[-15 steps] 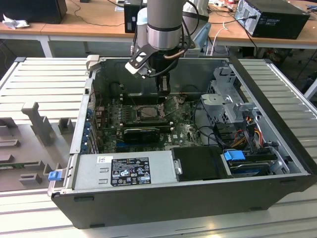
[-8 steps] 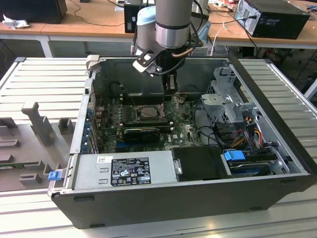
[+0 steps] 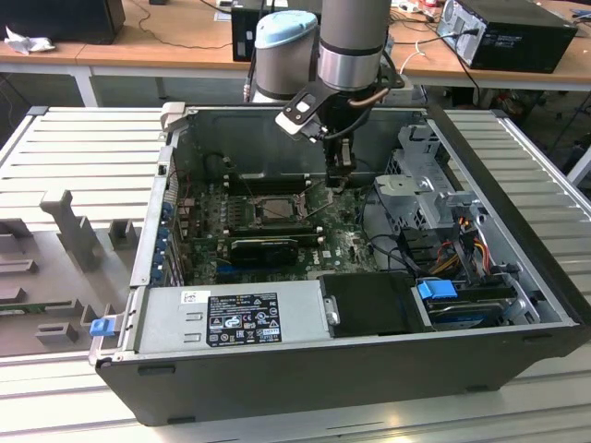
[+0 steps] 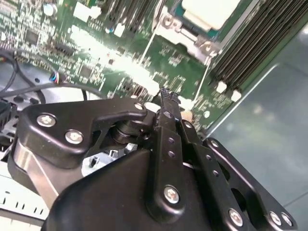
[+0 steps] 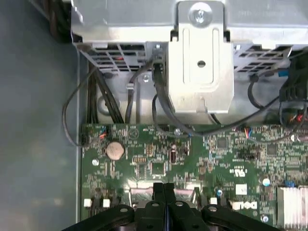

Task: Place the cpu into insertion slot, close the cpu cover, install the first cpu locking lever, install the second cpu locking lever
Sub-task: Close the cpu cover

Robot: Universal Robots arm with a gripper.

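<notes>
**A:** While the tool hangs low inside the computer case, how do its fingers stand?

**B:** They are pressed together tip to tip with nothing between them, just above the green motherboard.

**A:** And the cpu?

**B:** The second wrist view shows it a short way past the fingertips, pale face up and apart from the tool. It lies in the insertion slot, and a silvery frame borders it.

**A:** And farther out?

**B:** Long black memory slots run beyond the socket. On the tool's other side there is a coin battery, then black cables, then a metal drive cage.
</notes>
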